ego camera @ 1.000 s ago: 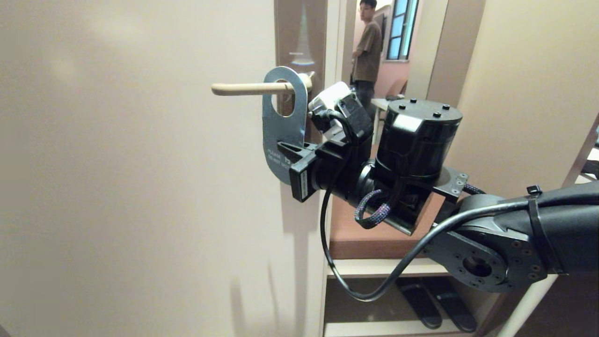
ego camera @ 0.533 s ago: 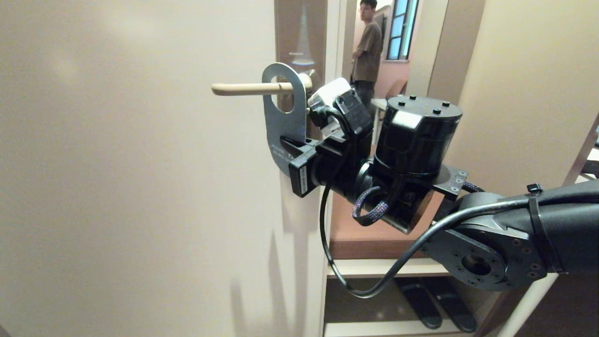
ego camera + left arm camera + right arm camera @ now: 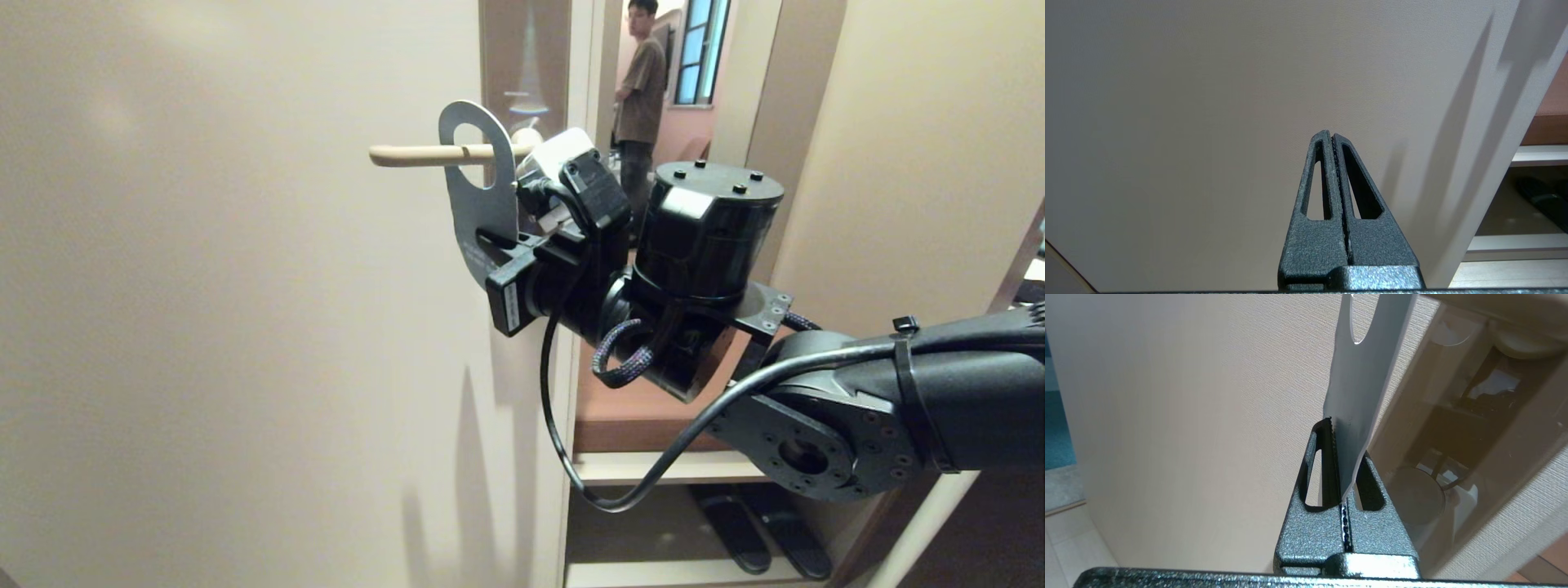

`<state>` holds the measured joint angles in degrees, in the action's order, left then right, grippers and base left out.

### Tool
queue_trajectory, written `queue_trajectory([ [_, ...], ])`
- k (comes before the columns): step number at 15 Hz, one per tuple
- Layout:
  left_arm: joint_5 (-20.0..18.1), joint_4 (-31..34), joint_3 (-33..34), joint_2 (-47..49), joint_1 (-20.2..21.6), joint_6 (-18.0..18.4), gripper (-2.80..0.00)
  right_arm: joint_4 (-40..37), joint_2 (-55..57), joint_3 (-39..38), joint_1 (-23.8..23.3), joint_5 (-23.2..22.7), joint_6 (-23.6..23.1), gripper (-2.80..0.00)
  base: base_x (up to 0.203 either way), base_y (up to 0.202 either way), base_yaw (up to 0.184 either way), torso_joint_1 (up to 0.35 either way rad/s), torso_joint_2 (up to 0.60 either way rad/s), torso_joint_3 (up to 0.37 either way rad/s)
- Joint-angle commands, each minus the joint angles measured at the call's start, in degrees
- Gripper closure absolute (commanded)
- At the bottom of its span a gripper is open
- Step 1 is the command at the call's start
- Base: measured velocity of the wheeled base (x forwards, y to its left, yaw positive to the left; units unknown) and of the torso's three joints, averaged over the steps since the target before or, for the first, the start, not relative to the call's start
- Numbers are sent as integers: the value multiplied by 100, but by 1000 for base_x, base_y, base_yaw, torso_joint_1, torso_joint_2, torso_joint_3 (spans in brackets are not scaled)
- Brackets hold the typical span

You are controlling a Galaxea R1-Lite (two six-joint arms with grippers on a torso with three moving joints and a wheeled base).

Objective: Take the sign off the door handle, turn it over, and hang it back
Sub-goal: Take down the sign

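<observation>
The sign (image 3: 482, 208) shows its blue-grey face with faint white lettering low down. Its hole sits around the cream door handle (image 3: 408, 154), about two thirds of the way from the lever's free end to the elbow. My right gripper (image 3: 490, 245) is shut on the sign's lower part, reaching in from the right. In the right wrist view the sign (image 3: 1367, 384) stands pinched at a slant between the fingers of the right gripper (image 3: 1345, 449), with the door handle (image 3: 1515, 304) just above. My left gripper (image 3: 1331, 136) is shut with nothing in it, facing the lower door.
The beige door (image 3: 204, 327) fills the left. The handle sits on a glossy brown plate (image 3: 526, 57) at the door's edge. Beyond the opening, a person (image 3: 641, 82) stands in the room. A brown-topped shelf unit (image 3: 620, 408) holds dark slippers (image 3: 759, 531) below my right arm.
My right gripper has moved left and slightly up with the sign, sliding the sign's hole along the lever away from the elbow. The left gripper has not moved.
</observation>
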<state>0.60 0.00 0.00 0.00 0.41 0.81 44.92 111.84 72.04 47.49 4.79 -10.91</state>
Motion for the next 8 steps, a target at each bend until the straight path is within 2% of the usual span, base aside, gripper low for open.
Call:
queue_trajectory([
  [1, 2, 0, 0, 0, 2, -2, 0, 25, 85, 87, 32, 4, -8, 0, 0, 0, 0, 0, 0, 0],
  [8, 2, 0, 0, 0, 2, 7, 0, 25, 323, 390, 32, 53, -16, 0, 0, 0, 0, 0, 0, 0],
])
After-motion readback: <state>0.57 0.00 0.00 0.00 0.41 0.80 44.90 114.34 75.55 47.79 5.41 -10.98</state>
